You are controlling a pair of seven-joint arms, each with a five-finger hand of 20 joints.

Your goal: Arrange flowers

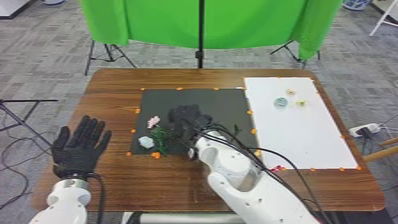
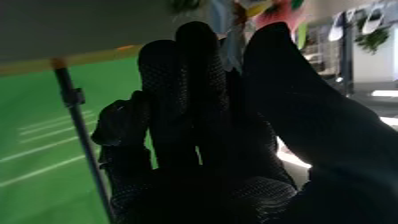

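Observation:
My right hand is over the black mat, just right of a pink flower with green foliage. A whitish object lies by the foliage. In the right wrist view my right hand is shut, fingers drawn together and curled. Beyond its fingertips show a blurred pink-red bloom and a pale bluish piece, partly hidden by the fingers; contact cannot be told. My left hand hovers open, left of the mat.
On the white sheet are a blue-green bloom and small yellowish pieces. A red item lies beside the right arm. Orange markers edge the mat and sheet. Dark cables hang along the right arm.

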